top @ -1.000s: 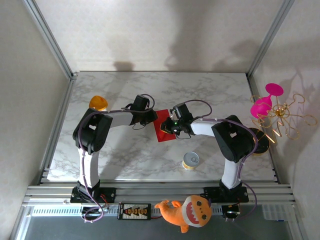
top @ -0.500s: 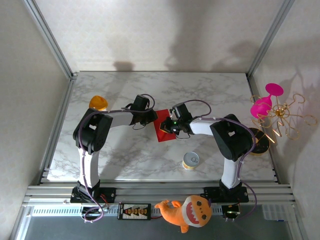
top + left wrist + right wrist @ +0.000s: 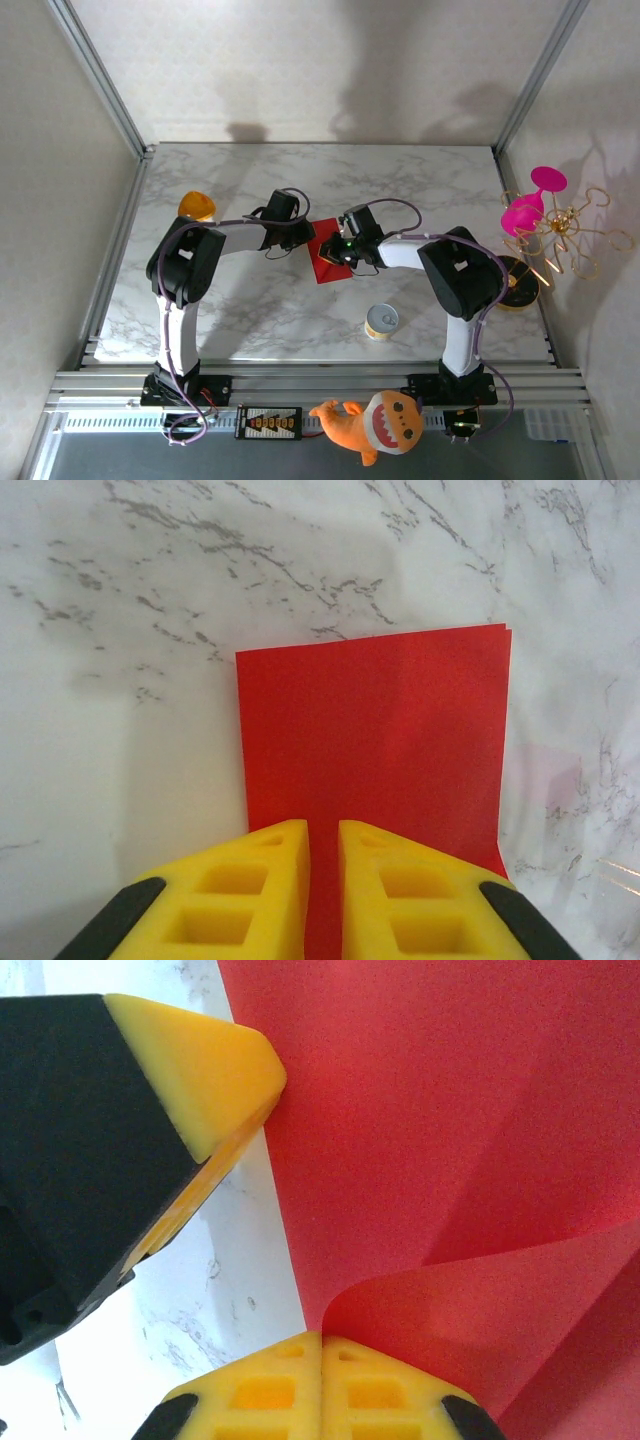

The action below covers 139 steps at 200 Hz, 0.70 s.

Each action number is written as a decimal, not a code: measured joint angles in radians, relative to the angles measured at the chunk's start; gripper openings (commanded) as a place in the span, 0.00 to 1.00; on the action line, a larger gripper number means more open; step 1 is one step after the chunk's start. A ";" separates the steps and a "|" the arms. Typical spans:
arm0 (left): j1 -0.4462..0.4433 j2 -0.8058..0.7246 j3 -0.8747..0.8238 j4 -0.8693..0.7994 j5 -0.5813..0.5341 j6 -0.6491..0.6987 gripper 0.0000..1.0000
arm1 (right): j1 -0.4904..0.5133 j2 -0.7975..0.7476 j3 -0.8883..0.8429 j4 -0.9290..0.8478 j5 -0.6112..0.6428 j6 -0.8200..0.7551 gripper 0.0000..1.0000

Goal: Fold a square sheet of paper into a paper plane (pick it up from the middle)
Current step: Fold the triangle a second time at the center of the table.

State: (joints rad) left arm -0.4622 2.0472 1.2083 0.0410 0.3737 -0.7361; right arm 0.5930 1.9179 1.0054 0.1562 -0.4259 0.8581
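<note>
You have one square sheet of paper (image 3: 325,264), red, mid-counter (image 3: 250,300) between two hands. Your right hand (image 3: 321,1345) is clenched on a curled-up flap of it. Your left hand (image 3: 322,830) rests on its edge, fingers a thin slit apart; one yellow tin (image 3: 381,321) sits near.

1. A yellow tin (image 3: 381,321) sits on the marble table (image 3: 250,310).
2. A toy shark (image 3: 375,422) lies in front of the table.
3. A pink cup (image 3: 530,205) is by a gold wire stand (image 3: 572,240).
</note>
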 measured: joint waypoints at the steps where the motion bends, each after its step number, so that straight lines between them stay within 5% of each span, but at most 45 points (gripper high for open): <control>1: 0.000 0.000 0.000 0.000 0.000 0.000 0.16 | 0.000 0.001 0.000 0.000 0.001 0.000 0.00; 139: 0.000 0.002 0.002 0.000 0.000 0.000 0.16 | 0.000 0.010 0.004 0.005 0.014 0.007 0.00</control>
State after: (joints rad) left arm -0.4622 2.0491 1.2098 0.0410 0.3740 -0.7361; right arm 0.5930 1.9282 1.0092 0.1616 -0.4114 0.8654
